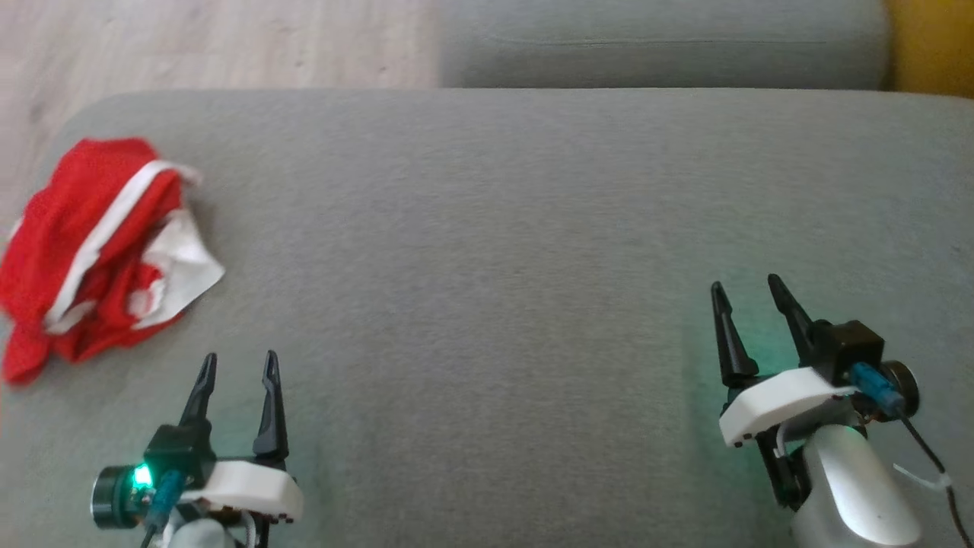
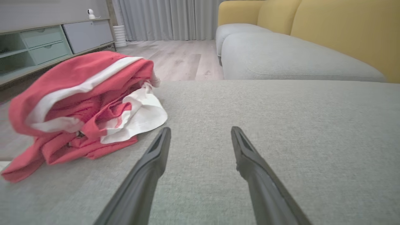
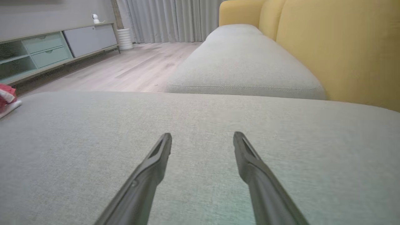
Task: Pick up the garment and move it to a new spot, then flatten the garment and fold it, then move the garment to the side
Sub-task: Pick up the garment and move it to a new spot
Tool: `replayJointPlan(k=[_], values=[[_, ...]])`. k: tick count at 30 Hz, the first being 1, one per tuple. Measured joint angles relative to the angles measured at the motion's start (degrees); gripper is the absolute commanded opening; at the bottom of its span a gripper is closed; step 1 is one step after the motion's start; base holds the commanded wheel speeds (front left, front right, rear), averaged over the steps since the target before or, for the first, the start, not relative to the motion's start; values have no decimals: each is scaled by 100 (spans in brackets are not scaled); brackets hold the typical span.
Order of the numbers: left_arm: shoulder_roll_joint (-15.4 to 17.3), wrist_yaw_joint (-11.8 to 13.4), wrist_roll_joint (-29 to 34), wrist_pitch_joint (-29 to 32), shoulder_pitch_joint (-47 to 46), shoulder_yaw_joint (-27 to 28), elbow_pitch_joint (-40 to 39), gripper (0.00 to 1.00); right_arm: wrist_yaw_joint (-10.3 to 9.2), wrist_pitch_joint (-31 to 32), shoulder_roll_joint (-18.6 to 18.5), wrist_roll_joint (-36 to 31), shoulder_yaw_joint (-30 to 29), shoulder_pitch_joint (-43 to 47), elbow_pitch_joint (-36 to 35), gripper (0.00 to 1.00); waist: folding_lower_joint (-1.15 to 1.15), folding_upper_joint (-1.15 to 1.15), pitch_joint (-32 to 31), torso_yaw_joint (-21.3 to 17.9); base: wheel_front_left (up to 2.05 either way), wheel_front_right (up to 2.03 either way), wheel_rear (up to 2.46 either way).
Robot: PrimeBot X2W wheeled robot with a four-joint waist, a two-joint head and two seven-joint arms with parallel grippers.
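We list one red and white garment [image 1: 87, 243], crumpled on the grey cushion [image 1: 487, 228], lying just ahead and to the left of our left pincer [image 1: 240, 359] without touching it. Left pincer: released, empty. Our right pincer [image 1: 746, 285]: released, empty, with the garment well apart to its left.

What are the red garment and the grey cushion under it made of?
Red garment: thin knit or mesh fabric, matte, white trim; crumples in soft folds, possibly synthetic. Grey cushion: woven upholstery fabric, matte, fine heathered weave visible.
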Motion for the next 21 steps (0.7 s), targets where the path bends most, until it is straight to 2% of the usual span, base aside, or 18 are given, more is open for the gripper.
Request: replayJointPlan(k=[15,21], values=[[-115,-7,-209,-1,40,-31,-213,100,0,0,-36,266,667,-190,60,100,0,0,306,1607,0,0,0],[-127,8,-276,-1,294,88,-220,100,0,0,-49,391,1010,-269,158,100,0,0,432,2097,0,0,0]])
